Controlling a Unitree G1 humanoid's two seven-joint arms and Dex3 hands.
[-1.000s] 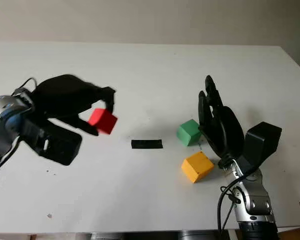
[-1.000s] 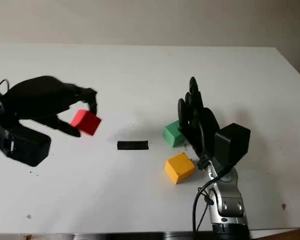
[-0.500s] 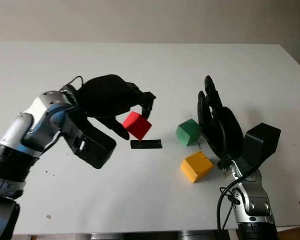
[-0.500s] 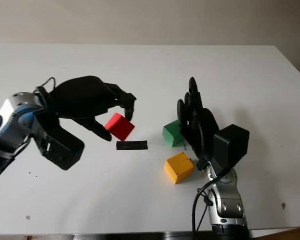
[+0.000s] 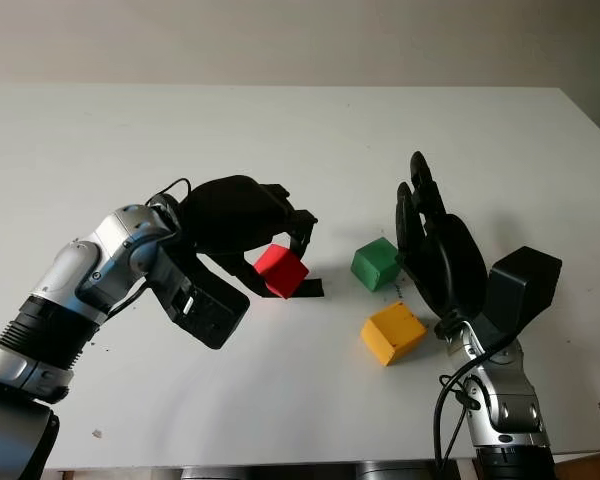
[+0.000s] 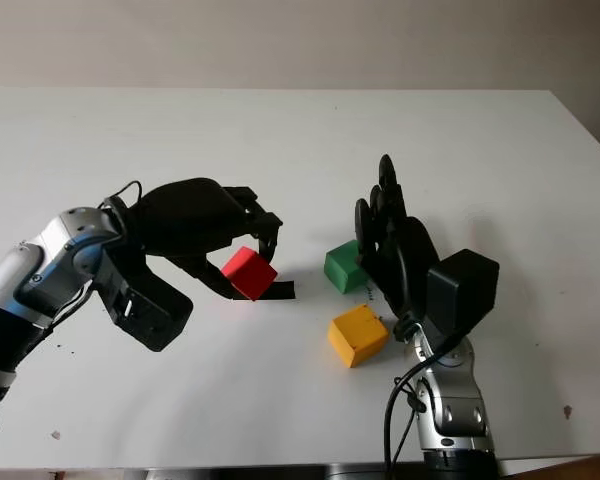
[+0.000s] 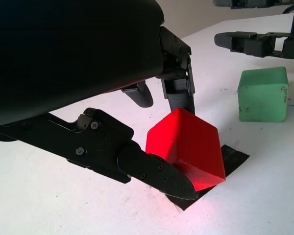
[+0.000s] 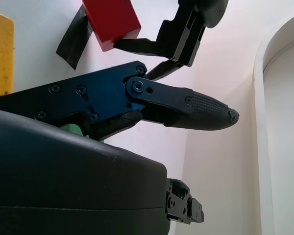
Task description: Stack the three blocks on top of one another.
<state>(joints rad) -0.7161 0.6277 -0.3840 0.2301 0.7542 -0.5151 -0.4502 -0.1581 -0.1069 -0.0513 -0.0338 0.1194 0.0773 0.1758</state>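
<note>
**Red block held over the black tape strip**

The red block is pinched, tilted, in the fingers of the left hand, right over a strip of black tape on the white table — whether it touches the strip cannot be told. The green block sits to its right, the yellow block nearer the robot, apart from it. The right hand stands open just beside the green block, holding nothing.
</note>
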